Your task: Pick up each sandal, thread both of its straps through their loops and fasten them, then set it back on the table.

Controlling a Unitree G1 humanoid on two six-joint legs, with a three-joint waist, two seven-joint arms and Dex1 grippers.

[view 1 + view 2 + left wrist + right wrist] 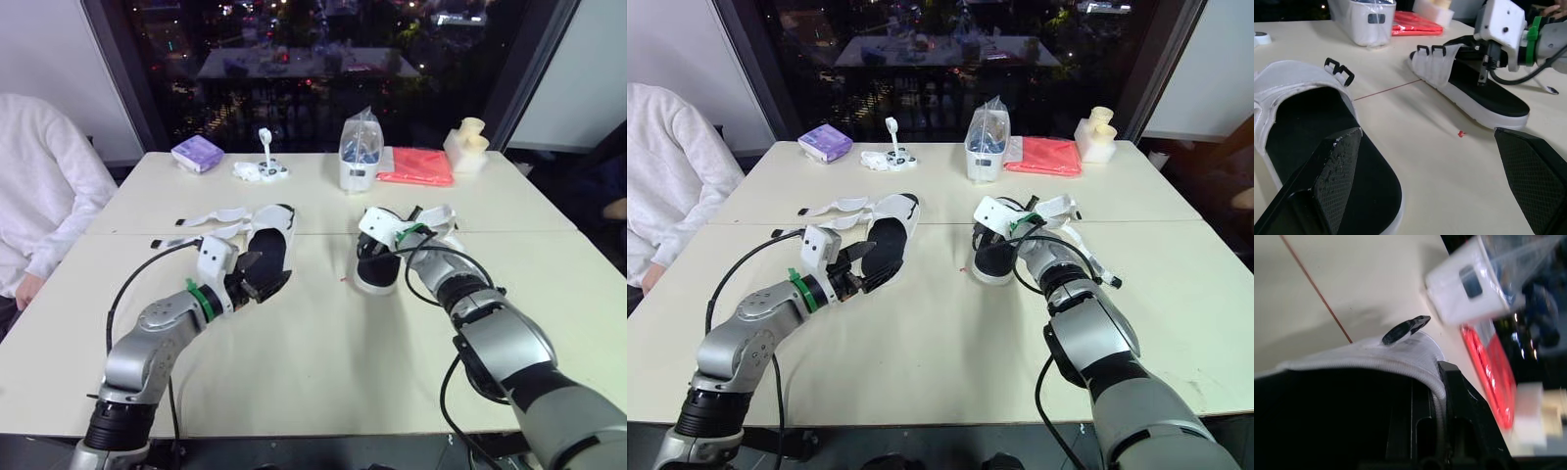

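Left eye view shows the left sandal (274,238) and the right sandal (376,276) lying apart on the table (323,352). The left tool (265,275) is open at the left sandal's near end. The right tool (390,241) is at the right sandal's upper, closed.

An office-like room: pale tables (323,362) pushed together before a large night-dark window (294,69).
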